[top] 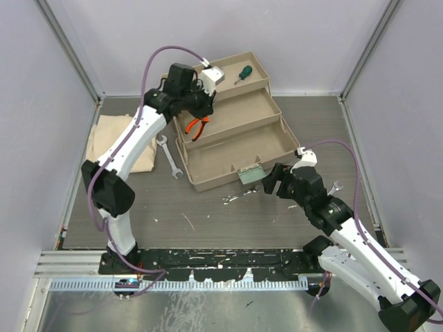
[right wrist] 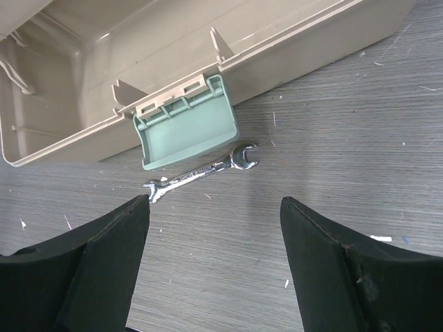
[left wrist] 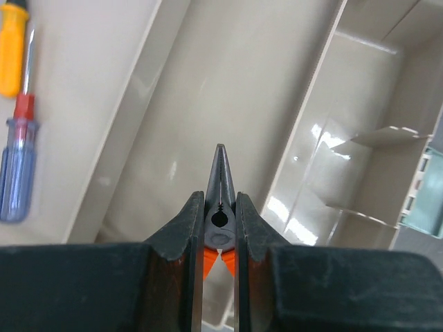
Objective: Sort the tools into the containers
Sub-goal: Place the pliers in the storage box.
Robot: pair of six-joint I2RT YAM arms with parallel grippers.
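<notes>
Left wrist, orange-handled pliers, dark pointed nose

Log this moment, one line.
left jaws: shut on pliers, over middle tray | right jaws: open, near wrench by latch | stage: sorting unfinished

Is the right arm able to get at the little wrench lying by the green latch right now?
Probably yes: the right gripper hangs open above the wrench, which lies flat on the table. Only the green latch crowds one side.
</notes>
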